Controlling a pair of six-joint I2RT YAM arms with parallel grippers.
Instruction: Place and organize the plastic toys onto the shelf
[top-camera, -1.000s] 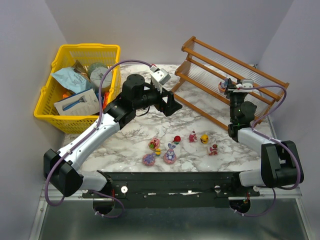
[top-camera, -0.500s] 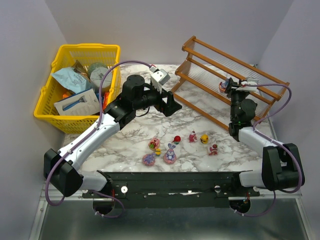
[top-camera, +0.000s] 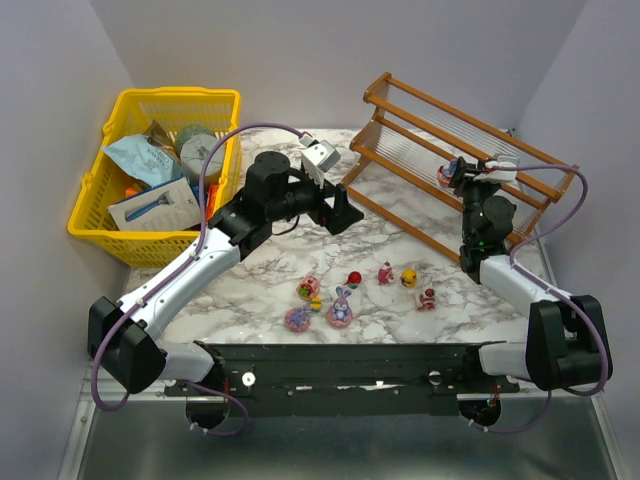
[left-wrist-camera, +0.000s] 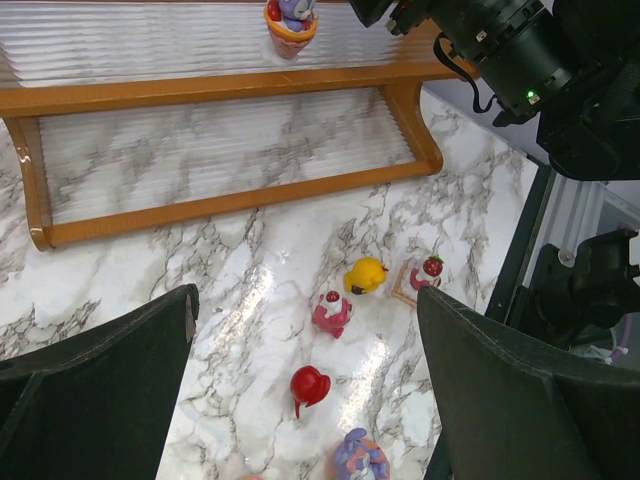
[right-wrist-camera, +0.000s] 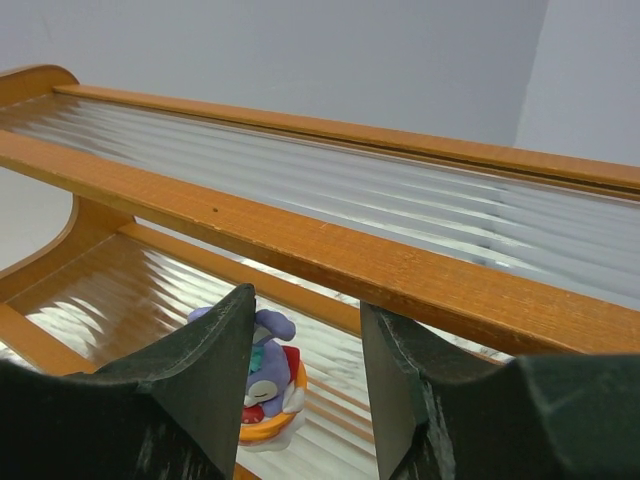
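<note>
One bunny toy (right-wrist-camera: 272, 385) sits on the shelf (right-wrist-camera: 300, 240) just beyond the parted right claw (right-wrist-camera: 305, 330).

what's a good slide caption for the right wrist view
Right hand open just short of a bunny toy standing on the shelf's ribbed panel.

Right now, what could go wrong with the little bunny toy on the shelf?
The shelf has a slanted, ribbed panel, so the bunny toy could slide or tip over. The right claw is open right next to it and might bump it when pulling away.
</note>
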